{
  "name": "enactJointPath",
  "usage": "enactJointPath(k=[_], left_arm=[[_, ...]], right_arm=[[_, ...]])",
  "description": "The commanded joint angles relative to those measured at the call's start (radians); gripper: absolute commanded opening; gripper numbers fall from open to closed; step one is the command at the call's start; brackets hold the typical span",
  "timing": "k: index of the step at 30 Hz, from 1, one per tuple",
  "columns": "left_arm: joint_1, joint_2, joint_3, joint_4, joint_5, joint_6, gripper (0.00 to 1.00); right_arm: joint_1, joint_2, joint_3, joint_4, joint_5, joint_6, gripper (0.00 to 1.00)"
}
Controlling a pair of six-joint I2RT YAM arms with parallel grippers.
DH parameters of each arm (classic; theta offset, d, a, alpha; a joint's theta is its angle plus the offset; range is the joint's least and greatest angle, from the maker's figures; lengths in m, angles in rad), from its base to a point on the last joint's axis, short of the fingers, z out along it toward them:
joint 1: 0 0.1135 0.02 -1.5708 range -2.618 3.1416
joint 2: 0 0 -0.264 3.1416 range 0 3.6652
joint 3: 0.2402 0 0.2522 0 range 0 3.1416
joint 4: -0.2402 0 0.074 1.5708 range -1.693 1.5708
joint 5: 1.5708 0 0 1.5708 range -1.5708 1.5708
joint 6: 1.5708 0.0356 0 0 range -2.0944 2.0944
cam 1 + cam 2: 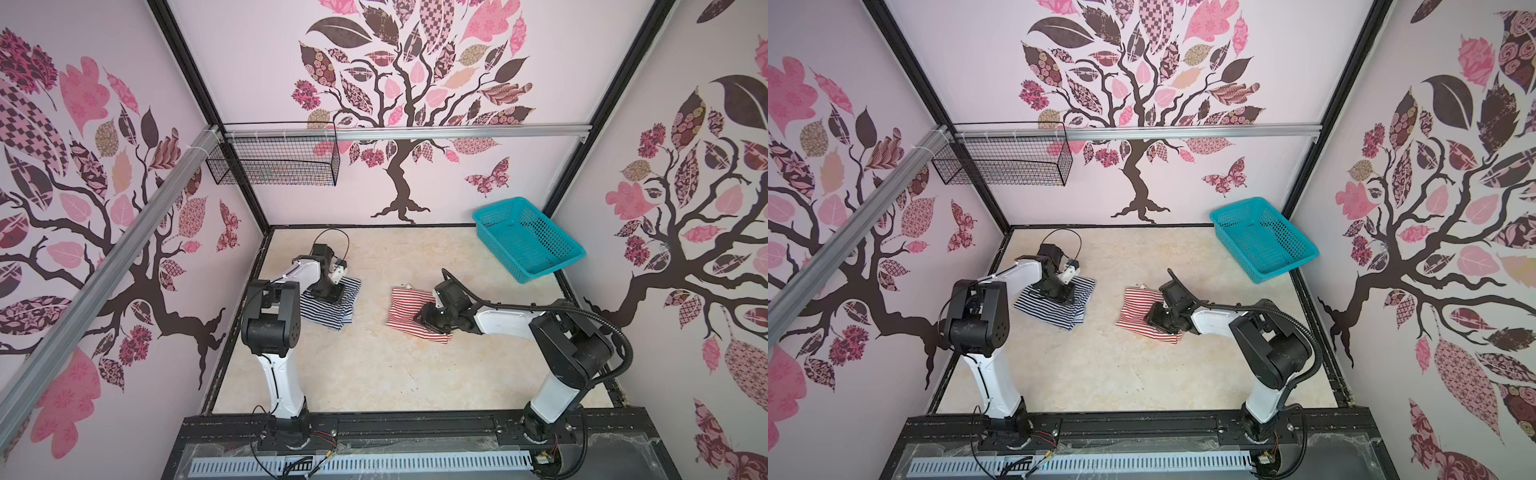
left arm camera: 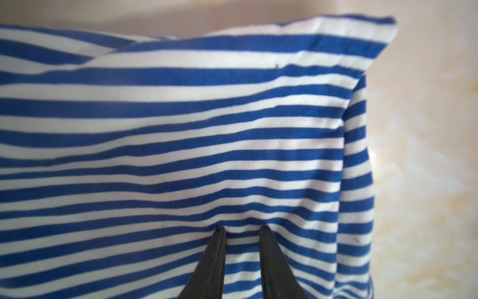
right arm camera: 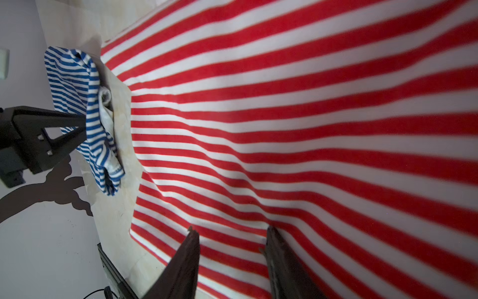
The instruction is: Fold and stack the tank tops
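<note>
Tabletop [image 1: 374, 365], mottled beige within tree-mural walls [image 1: 457, 174], bears tank tops [image 1: 401, 309] under parted left gripper [image 2: 241, 229] and right gripper [image 3: 230, 229].

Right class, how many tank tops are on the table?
2: navy-and-white tank top at left, red-and-white tank top right of centre. None in the teal basket.

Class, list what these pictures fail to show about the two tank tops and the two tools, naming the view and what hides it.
- Left tool: in both top views its tips are hidden by the left arm. In the left wrist view, it is unclear whether it is pinching or only pressing the navy-and-white tank top.
- Red-and-white tank top: part is covered by the right arm in both top views. The right wrist view cuts it off, blurred.
</note>
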Motion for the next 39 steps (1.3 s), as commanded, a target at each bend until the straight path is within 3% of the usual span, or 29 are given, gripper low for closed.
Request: enactJointPath(k=[1, 8, 13, 19, 23, 30, 39], left_arm=[[-0.083, -0.029, -0.039, -0.061, 0.107, -0.091, 0.27], [-0.192, -0.011, -0.022, -0.057, 0.19, -0.167, 0.27], [-0.273, -0.003, 0.004, -0.064, 0.241, -0.2, 0.27], [-0.311, -0.081, 0.022, -0.043, 0.249, -0.212, 0.28], [-0.34, -0.152, 0.048, -0.063, 0.223, -0.204, 0.34], [-0.43, -0.137, 0.129, -0.07, 0.202, -0.172, 0.6], [-0.445, 0.138, 0.396, -0.171, 0.277, -0.169, 0.72]], right_arm=[[-0.031, -0.048, -0.081, -0.1, 0.049, 0.011, 0.46], [-0.068, -0.26, -0.192, -0.201, 0.133, -0.007, 0.47], [-0.122, -0.373, -0.232, -0.205, 0.027, -0.067, 0.47], [-0.122, -0.539, -0.173, -0.267, -0.047, -0.119, 0.62], [-0.125, -0.65, -0.142, -0.414, 0.086, -0.117, 0.71], [-0.13, -0.836, -0.237, -0.594, 0.233, -0.02, 0.77], [-0.131, -1.003, -0.452, -0.552, 0.185, 0.113, 0.88]])
